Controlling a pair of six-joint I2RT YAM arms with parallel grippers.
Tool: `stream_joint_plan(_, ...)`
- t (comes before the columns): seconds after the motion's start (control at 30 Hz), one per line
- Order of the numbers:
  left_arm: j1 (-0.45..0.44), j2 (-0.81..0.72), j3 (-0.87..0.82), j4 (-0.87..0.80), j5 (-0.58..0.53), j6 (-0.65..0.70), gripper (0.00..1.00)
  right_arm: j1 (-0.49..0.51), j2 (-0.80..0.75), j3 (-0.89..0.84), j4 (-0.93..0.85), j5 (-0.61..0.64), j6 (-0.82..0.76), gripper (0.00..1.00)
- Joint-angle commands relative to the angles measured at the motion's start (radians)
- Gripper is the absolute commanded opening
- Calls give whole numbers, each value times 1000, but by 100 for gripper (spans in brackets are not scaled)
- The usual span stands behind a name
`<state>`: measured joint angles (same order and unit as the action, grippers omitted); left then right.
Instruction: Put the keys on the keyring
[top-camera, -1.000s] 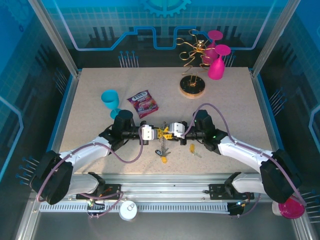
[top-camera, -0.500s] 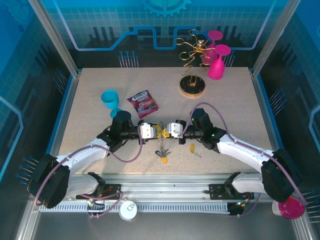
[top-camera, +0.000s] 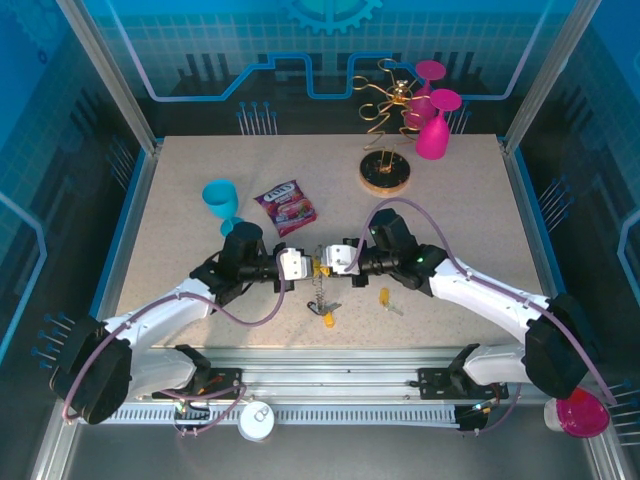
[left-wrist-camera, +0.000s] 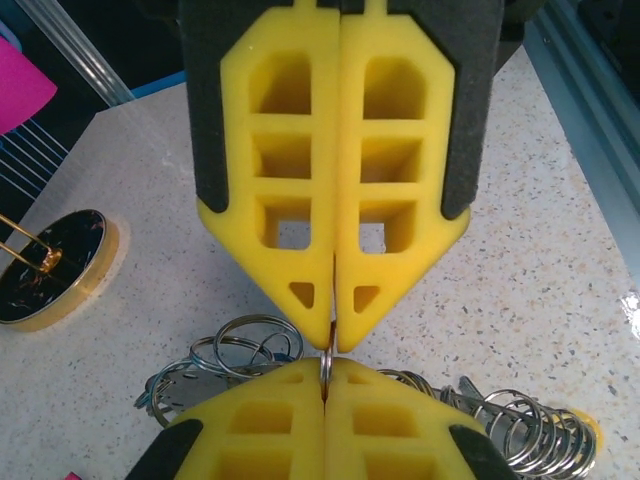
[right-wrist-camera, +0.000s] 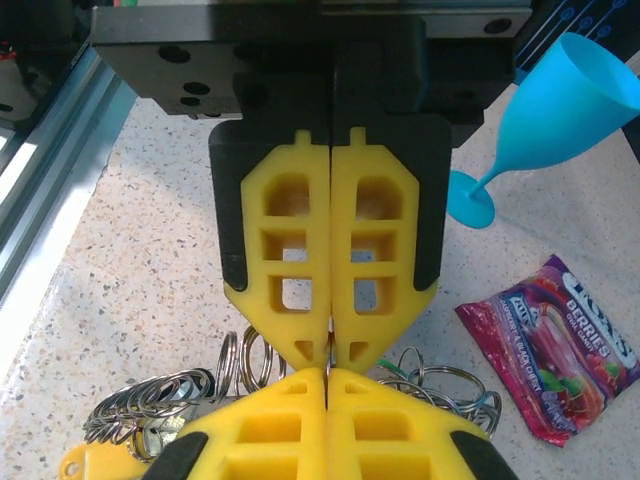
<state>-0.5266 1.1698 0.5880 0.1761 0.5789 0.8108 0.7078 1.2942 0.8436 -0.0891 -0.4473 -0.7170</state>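
My left gripper and right gripper meet tip to tip near the table's front middle. Both are shut on the same thin metal loop, the keyring, seen edge-on between the yellow fingertips. In the left wrist view my left gripper faces the right one nose to nose; the right gripper sees the same. A silvery coil spring hangs from the loop to a yellow-headed key on the table. Another yellow key lies apart to the right. Split rings lie bunched below the fingers.
A blue goblet and a snack packet stand just behind the left arm. The gold wire stand and pink goblets are at the back right. The table's metal front rail runs close below the keys.
The right gripper has closed, and the meeting point has hardly moved. Each gripper was briefly a little open and is shut now.
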Motion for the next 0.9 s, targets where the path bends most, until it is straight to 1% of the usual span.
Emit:
stream_joint_plan(0.0, -3, -22, 16, 40, -11, -26, 0, -21, -41, 7, 94, -76, 142, 8)
stream_joint_plan(0.03, -4, -29, 8, 52, -3, -35, 0, -53, -62, -21, 151, -105, 198, 16)
stream_joint_plan(0.07, -2, -36, -4, 70, 8, -50, 0, -87, -84, -58, 219, -141, 252, 20)
stream_joint_plan(0.1, 1, -41, -15, 91, 20, -63, 0, -109, -98, -92, 260, -169, 276, 21)
stream_joint_plan(0.13, 3, -43, -28, 116, 34, -80, 0, -121, -111, -124, 289, -188, 273, 21)
stream_joint_plan(0.2, 6, -39, -36, 134, 70, -95, 0, -118, -128, -176, 304, -218, 196, 23)
stream_joint_plan(0.27, 7, -32, -41, 151, 97, -97, 0, -111, -130, -227, 353, -208, 163, 23)
stream_joint_plan(0.43, 6, -28, -58, 192, 121, -57, 0, -73, -97, -228, 341, -164, 76, 22)
stream_joint_plan(0.5, 2, -29, -66, 210, 118, -42, 0, -62, -79, -223, 349, -142, 68, 22)
stream_joint_plan(0.63, -8, -30, -64, 186, 116, 6, 0, -48, -55, -211, 354, -122, 58, 22)
stream_joint_plan(0.87, -13, -21, -59, 192, 118, 28, 0, -36, -24, -198, 412, -92, 59, 21)
